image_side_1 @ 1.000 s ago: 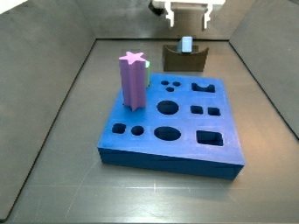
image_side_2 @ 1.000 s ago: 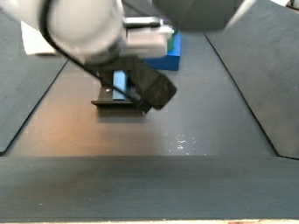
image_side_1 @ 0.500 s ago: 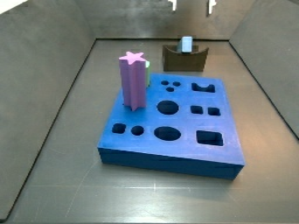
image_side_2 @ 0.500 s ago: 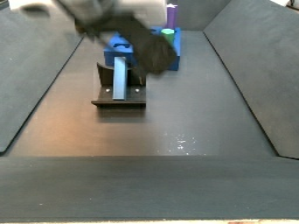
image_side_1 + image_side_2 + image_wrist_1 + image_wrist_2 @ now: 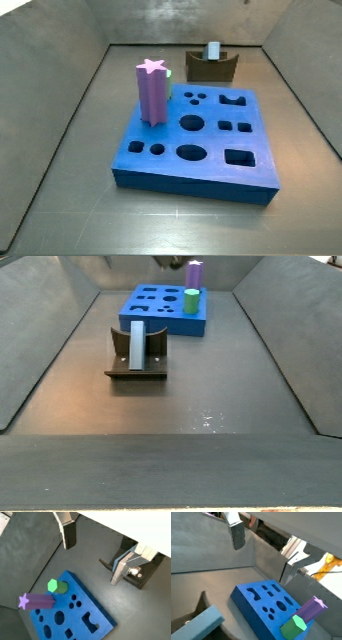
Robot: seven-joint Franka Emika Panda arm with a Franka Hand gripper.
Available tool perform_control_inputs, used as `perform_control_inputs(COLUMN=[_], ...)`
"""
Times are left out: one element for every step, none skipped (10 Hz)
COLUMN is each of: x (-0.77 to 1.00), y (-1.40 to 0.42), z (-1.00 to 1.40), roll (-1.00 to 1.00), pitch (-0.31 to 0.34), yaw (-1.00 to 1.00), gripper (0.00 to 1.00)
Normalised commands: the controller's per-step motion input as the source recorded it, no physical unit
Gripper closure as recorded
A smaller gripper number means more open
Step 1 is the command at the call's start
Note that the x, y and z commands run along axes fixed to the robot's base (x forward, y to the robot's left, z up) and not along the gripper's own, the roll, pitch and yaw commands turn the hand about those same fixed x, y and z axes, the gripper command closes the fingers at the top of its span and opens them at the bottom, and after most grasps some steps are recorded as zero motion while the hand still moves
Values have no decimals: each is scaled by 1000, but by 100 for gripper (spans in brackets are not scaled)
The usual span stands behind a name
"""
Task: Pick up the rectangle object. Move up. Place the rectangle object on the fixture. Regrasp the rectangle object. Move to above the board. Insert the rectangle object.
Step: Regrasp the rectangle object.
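The bar (image 5: 136, 344) is resting in the fixture (image 5: 135, 368), near the far wall. The gripper (image 5: 92, 554) is hanging high above the fixture, fingers (image 5: 67, 534) spread wide and holding nothing. To regrasp well, it should come straight down over the bar and squeeze its flat sides.

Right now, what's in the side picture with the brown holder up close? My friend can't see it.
The light-blue rectangle object rests in the dark fixture, with no gripper in sight. Behind stands the blue board, holding a purple prism and a green peg.
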Motion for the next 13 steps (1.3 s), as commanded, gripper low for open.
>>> perform_control_inputs(x=[-46, -48, -40, -45, -49, -49, -49, -51, -48, -46, -43, -40, -38], y=[-10, -3, -38, -39, -32, -30, -32, -25, -27, -27, -25, -24, -24], z=[37, 23, 9, 15, 16, 9, 13, 20, 17, 10, 6, 8, 10], roll=[1000, 1000, 1000, 1000, 1000, 1000, 1000, 1000, 1000, 1000, 1000, 1000, 1000], pitch=[2, -1, -6, -10, -16, -20, -25, -31, -36, -41, -50, -53, -60], yaw=[4, 4, 4, 5, 5, 6, 6, 7, 7, 8, 9, 9, 10], gripper=[0, 0, 0, 0, 0, 0, 0, 0, 0, 0, 0, 0, 0])
